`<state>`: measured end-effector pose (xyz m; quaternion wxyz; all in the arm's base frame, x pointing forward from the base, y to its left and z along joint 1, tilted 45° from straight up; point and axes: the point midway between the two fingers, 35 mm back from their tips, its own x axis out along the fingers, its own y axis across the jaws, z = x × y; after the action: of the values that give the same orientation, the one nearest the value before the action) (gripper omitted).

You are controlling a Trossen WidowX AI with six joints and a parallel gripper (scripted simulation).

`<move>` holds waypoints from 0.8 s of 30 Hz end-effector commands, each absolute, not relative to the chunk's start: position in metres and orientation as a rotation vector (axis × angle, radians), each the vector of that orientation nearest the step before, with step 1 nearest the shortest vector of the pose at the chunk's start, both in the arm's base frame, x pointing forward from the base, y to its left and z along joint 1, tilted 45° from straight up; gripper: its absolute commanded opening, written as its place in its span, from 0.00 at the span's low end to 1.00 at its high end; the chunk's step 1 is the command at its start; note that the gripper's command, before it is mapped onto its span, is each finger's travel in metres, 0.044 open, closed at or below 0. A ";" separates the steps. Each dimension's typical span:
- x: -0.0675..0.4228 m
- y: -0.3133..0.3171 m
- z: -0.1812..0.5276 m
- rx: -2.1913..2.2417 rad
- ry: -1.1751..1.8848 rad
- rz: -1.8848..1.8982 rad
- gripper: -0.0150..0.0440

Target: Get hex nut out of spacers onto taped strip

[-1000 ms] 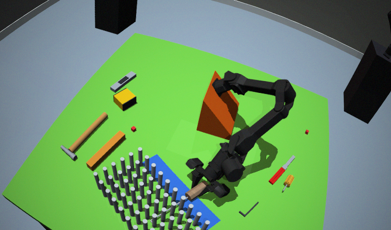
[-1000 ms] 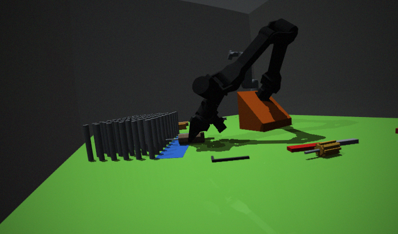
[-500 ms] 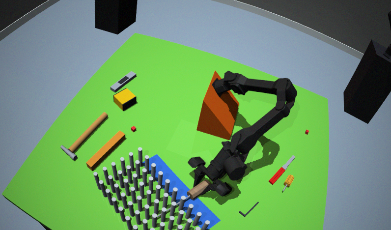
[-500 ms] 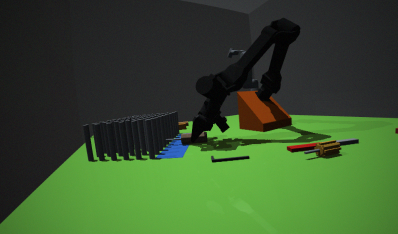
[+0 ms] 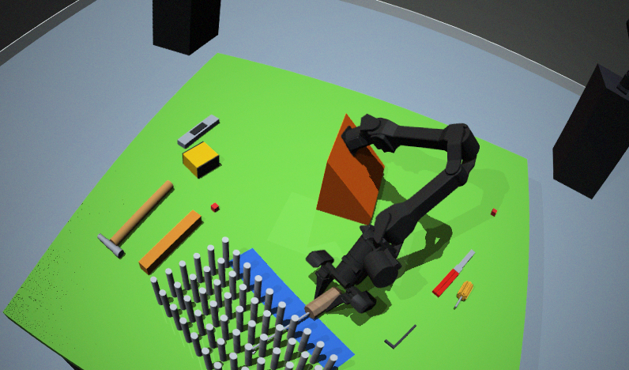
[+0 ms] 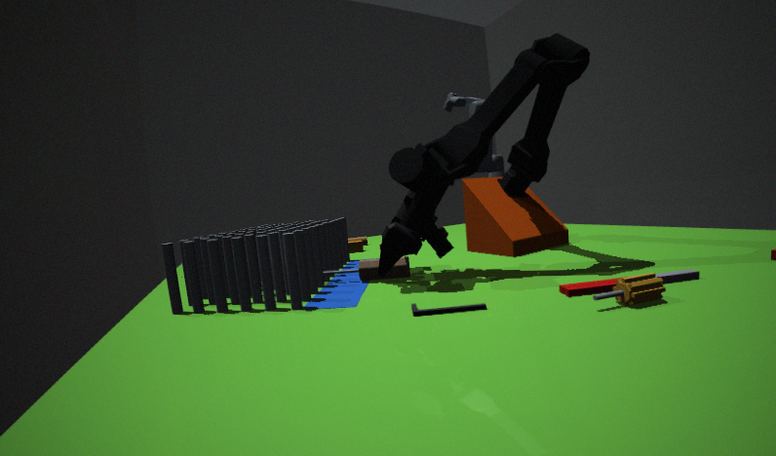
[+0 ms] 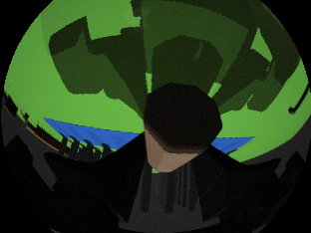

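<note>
My gripper [image 5: 326, 301] [image 6: 386, 268] [image 7: 169, 137] is shut on the wooden handle [image 5: 315, 308] [image 6: 401, 268] [image 7: 175, 160] of a hook tool, low over the front edge of the blue taped strip [image 5: 253, 255] [image 6: 338, 298] [image 7: 120, 138]. The tool's thin metal shaft [image 5: 303, 318] [image 6: 339, 271] runs from the handle in among the grey spacers [image 5: 225, 248] [image 6: 295, 272]. Its far end shows only partly between spacers in the top view. The spacers stand upright in rows. I cannot make out the hex nut in any view.
An L-shaped key [image 5: 403, 337] [image 6: 450, 309], a yellow screwdriver [image 5: 465, 290] [image 6: 640, 290] and a red-handled tool [image 5: 445, 282] [image 6: 586, 287] lie right of the gripper. Left are an orange bar [image 5: 171, 241], a hammer [image 5: 141, 213] and a yellow block [image 5: 200, 156]. The arm's orange base [image 5: 341, 188] [image 6: 489, 223] stands behind.
</note>
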<state>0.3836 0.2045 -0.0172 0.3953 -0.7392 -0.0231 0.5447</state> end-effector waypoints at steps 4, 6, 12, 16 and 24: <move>0.378 0.205 -0.016 -1.875 -0.050 1.379 0.25; 0.376 0.205 -0.016 -1.875 -0.050 1.379 0.25; 0.372 0.206 -0.014 -1.875 -0.050 1.379 0.25; 0.370 0.207 -0.013 -1.875 -0.050 1.379 0.25; 0.364 0.208 -0.011 -1.875 -0.050 1.380 0.25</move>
<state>0.3673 0.2082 -0.0110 0.3954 -0.7389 -0.0229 0.5451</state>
